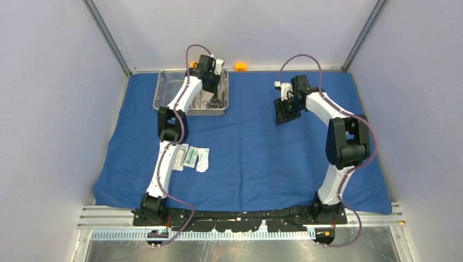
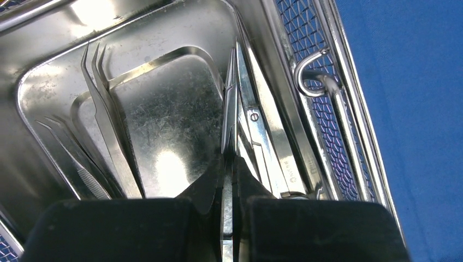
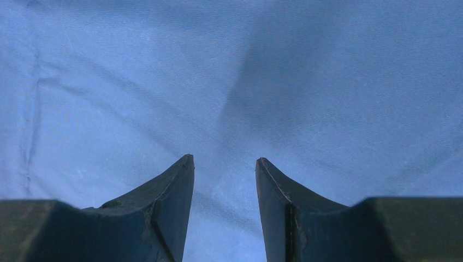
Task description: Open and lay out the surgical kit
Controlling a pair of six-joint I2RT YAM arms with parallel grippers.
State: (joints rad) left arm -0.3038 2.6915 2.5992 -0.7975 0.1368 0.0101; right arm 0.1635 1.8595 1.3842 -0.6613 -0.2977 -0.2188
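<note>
- Overhead, the blue cloth wrap [image 1: 256, 158] lies spread open, and the steel mesh basket [image 1: 164, 87] sits on its far left part.
- The left pincer [image 2: 229, 170] is down inside the solid steel tray [image 2: 164, 114], which rests in the right end of the basket.
- Its fingertips [image 2: 210, 188] are pressed together on a thin steel instrument [image 2: 228, 131] that stands on edge and runs straight out from between them.
- Scissors [image 2: 256, 123], their pivot screw showing, lie just beside that instrument on the right, touching or nearly so. It may be one half of them or a separate piece; the close view does not settle it.
- Forceps [image 2: 106, 136] lie against the tray's left wall, well apart from the closed fingertips.
- The basket's mesh and a looped handle [image 2: 314, 76] show past the tray's right wall.
- Three white-green packets [image 1: 192, 157] lie in a row on the cloth, beside the left arm's forearm.
- The right pincer [image 3: 225, 164] hangs over bare cloth on the right, jaws apart and gripping nothing, well away from the basket.
- A small orange block [image 1: 240, 66] sits beyond the cloth's far edge.
</note>
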